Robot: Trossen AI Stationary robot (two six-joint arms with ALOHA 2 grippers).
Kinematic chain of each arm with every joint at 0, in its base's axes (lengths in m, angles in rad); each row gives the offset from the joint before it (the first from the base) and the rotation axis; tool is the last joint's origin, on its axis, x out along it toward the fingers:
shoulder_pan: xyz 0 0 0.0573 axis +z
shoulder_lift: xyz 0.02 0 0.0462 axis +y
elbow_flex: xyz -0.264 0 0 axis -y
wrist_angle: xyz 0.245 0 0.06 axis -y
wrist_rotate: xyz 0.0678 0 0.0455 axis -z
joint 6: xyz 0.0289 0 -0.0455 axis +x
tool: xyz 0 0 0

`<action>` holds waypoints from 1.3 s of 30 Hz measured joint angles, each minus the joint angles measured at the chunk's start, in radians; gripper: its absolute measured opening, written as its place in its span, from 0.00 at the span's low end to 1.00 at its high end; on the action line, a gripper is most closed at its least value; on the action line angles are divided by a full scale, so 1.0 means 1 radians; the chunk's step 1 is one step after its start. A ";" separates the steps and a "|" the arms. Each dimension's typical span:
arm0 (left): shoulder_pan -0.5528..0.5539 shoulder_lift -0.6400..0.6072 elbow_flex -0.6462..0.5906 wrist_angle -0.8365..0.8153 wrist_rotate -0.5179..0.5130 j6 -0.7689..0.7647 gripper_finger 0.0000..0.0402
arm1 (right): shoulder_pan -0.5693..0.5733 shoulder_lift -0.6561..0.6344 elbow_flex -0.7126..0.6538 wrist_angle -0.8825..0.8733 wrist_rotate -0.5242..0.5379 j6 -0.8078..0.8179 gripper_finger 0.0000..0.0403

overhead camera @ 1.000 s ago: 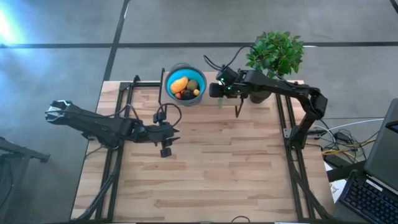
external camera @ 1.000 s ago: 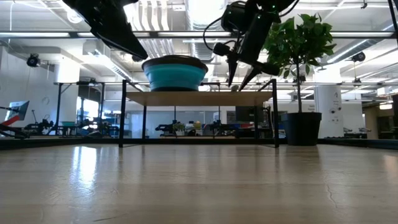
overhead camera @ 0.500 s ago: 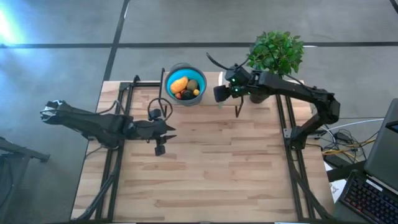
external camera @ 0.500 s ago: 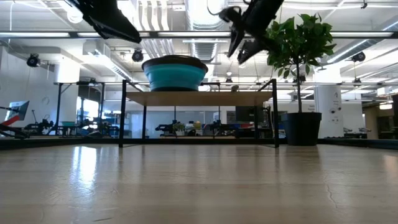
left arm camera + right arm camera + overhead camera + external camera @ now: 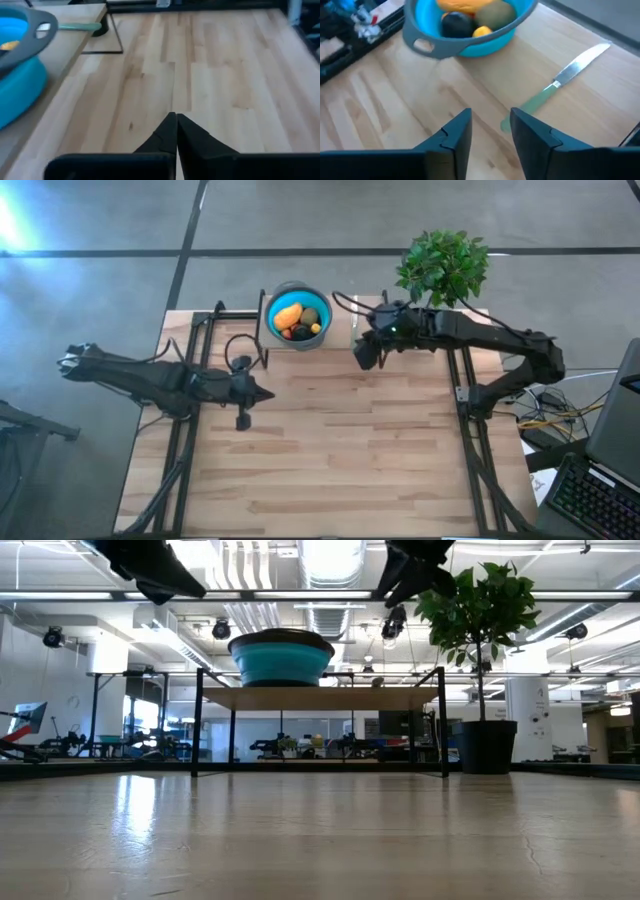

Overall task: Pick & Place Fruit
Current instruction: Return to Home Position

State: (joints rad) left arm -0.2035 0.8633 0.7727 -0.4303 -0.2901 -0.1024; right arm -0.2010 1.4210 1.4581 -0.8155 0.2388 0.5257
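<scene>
The fruit (image 5: 296, 319) lies inside the blue bowl (image 5: 322, 330), which stands at the table's far edge. In the right wrist view I make out an orange-yellow piece (image 5: 465, 4), an olive-brown one (image 5: 495, 12), a black one (image 5: 456, 24) and a tiny yellow one (image 5: 481, 31). My right gripper (image 5: 491, 125) hangs open above the table, right of the bowl (image 5: 470, 42), with nothing between its fingers. My left gripper (image 5: 176, 125) is shut and empty above the bare wood, near-left of the bowl (image 5: 17, 80).
A green-handled knife (image 5: 555, 87) lies flat on the raised shelf right of the bowl, below my right gripper. A potted plant (image 5: 443, 265) stands at the far right corner. Black frame rails (image 5: 190, 395) (image 5: 462, 380) run along both sides. The wide wooden middle (image 5: 330, 440) holds nothing.
My left gripper has drawn back toward the table's left edge and has shut on nothing. My right gripper has risen and pulled away from the bowl toward the near right, rolling its wrist as it went. The fruit and the bowl have stayed put.
</scene>
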 joint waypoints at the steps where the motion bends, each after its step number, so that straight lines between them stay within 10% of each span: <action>1: 0.000 -0.014 -0.021 0.023 0.017 -0.001 0.01 | 0.008 -0.012 -0.016 0.010 -0.001 -0.021 0.32; 15: 0.047 -0.283 -0.375 0.445 0.153 -0.007 0.02 | 0.134 -0.241 -0.317 0.330 -0.015 -0.085 0.04; 39: 0.072 -0.644 -0.617 0.457 0.159 -0.056 0.01 | 0.149 -0.607 -0.663 0.621 -0.063 -0.109 0.02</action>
State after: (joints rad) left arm -0.1318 0.2194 0.1553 0.0265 -0.1310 -0.1585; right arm -0.0517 0.8139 0.7948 -0.1944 0.1753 0.4170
